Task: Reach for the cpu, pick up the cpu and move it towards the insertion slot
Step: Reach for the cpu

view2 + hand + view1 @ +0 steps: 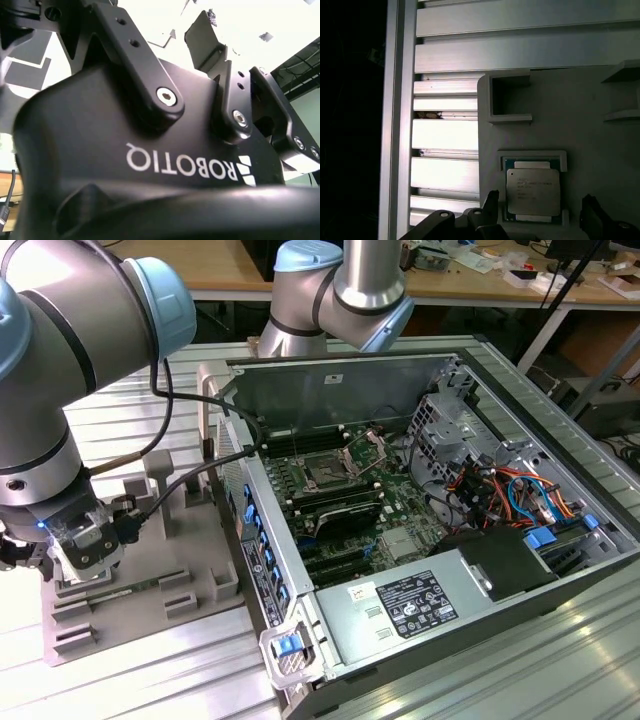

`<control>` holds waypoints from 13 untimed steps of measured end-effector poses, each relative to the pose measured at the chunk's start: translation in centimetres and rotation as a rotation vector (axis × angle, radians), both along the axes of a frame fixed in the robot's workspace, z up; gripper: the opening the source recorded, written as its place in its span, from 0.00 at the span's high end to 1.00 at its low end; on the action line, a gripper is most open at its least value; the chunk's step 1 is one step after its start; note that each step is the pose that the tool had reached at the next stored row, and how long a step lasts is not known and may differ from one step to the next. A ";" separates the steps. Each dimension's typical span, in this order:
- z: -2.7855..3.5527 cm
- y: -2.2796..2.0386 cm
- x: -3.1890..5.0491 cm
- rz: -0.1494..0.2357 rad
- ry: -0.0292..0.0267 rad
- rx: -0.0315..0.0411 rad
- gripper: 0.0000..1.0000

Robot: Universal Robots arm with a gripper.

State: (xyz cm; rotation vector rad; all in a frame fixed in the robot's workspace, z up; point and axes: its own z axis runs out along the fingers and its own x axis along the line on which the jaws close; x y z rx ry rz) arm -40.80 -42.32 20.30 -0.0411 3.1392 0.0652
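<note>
The cpu (pixel 533 192), a small square chip with a pale silvery top, lies flat in a raised nest on the grey tray (pixel 580 115). In the first wrist view my gripper (pixel 540 201) is open, one dark finger (pixel 490 204) on each side of the chip, with gaps between them and its edges. The exterior view has the gripper (pixel 85 545) low over the tray (pixel 190 540) at that view's left, covering the chip. The insertion slot (pixel 326 473), a dark square socket with its metal frame raised, sits on the green board inside the open computer case.
A long green memory stick (pixel 130 590) lies on the tray beside the gripper. The case walls (pixel 330 380) rise around the board, with cables (pixel 500 490) and a power supply (pixel 410 605) toward the exterior view's right. The slatted aluminium table (pixel 445 135) lies beyond the tray edge.
</note>
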 end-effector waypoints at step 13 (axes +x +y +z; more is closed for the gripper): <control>-1.13 0.49 0.00 0.000 0.0000 0.0003 0.26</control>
